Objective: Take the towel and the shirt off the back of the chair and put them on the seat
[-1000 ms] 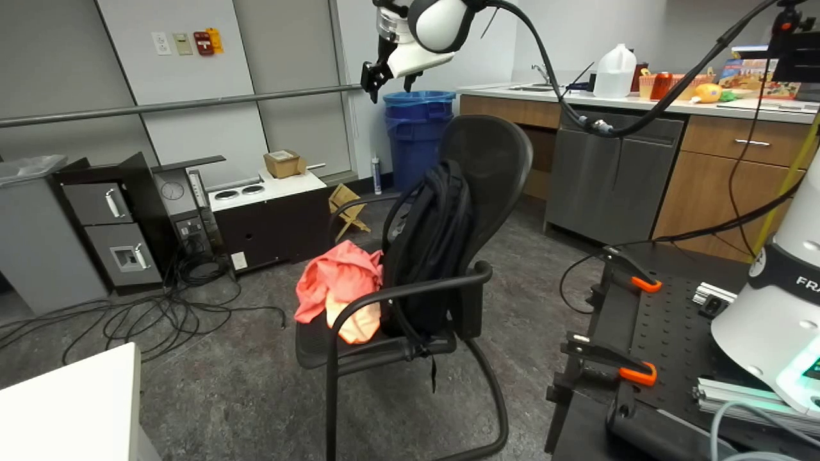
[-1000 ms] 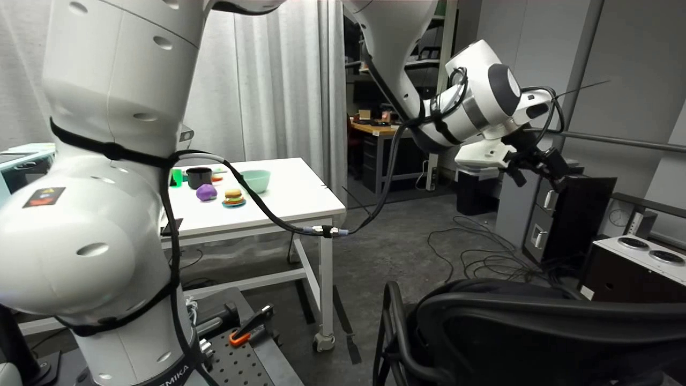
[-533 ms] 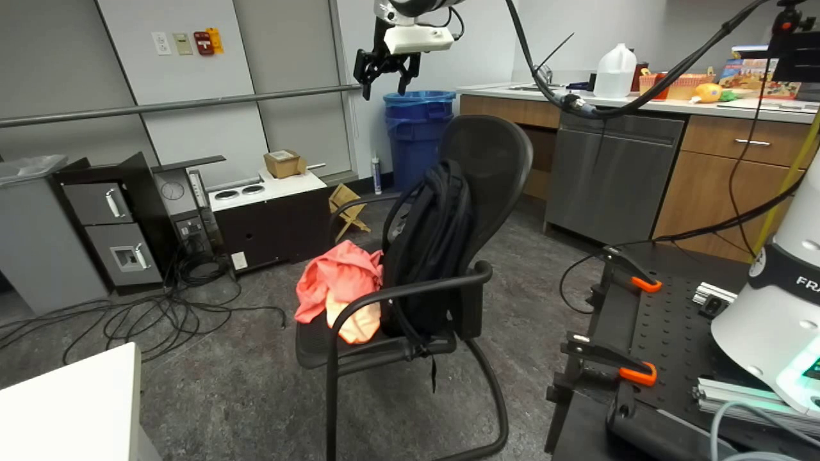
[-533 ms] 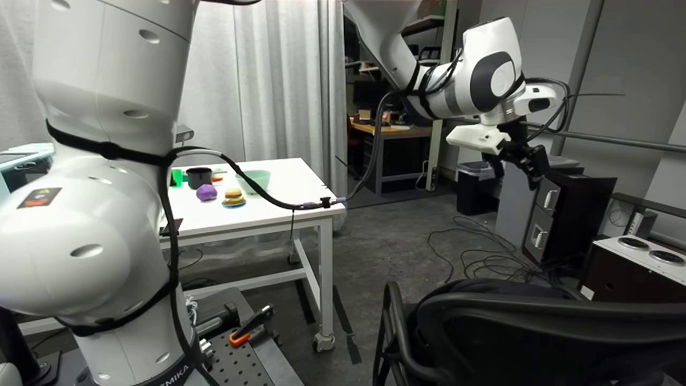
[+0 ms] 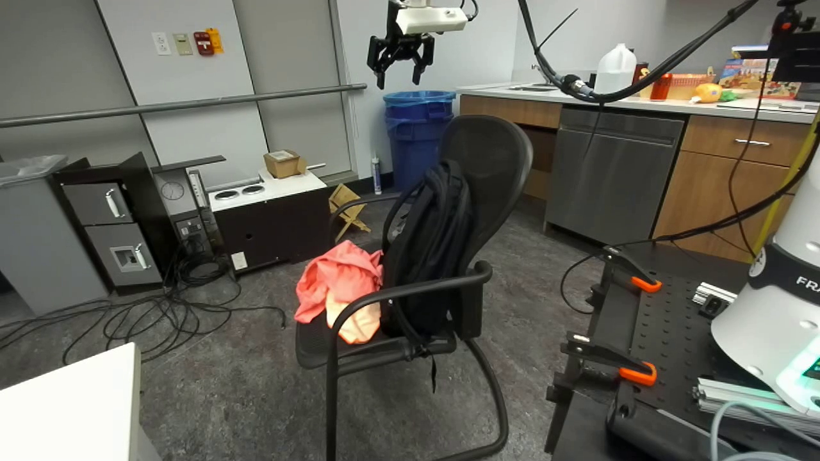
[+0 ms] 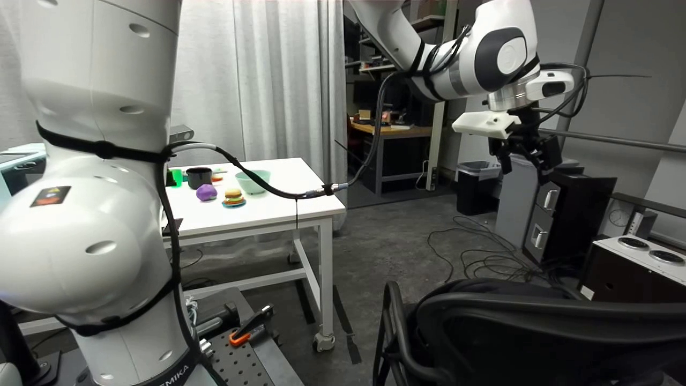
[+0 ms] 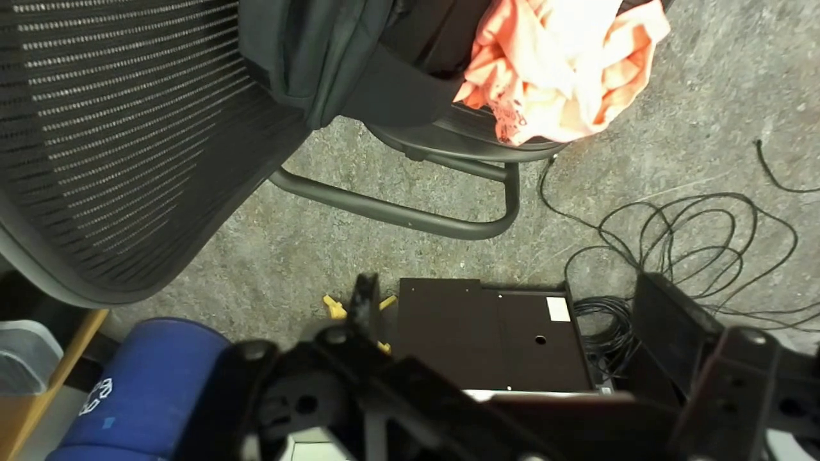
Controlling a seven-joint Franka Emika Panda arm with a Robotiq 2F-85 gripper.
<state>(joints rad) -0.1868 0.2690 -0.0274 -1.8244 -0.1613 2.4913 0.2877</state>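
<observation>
The black chair [image 5: 490, 186] stands mid-floor; its back also shows in an exterior view [image 6: 541, 327] and the wrist view [image 7: 128, 121]. A crumpled coral and peach cloth bundle [image 5: 339, 275] lies on the seat [image 5: 314, 346], also in the wrist view [image 7: 551, 70]. I cannot tell whether it is one piece or two, towel or shirt. Nothing hangs over the top of the chair back. My gripper [image 5: 398, 75] is open and empty, pointing down, high above and beyond the chair; it also shows in an exterior view [image 6: 525, 167] and the wrist view [image 7: 512, 314].
A black backpack [image 5: 432, 243] sits on the seat against the chair back. A blue bin [image 5: 416, 141], a low cabinet with hot plates [image 5: 275, 218] and loose cables [image 5: 173, 314] lie around it. A white table [image 6: 289, 203] holds toy food and a bowl.
My gripper has swung from a slanted pose to pointing down, then risen and shifted a little right in both exterior views. The cloth bundle, backpack and chair have not moved.
</observation>
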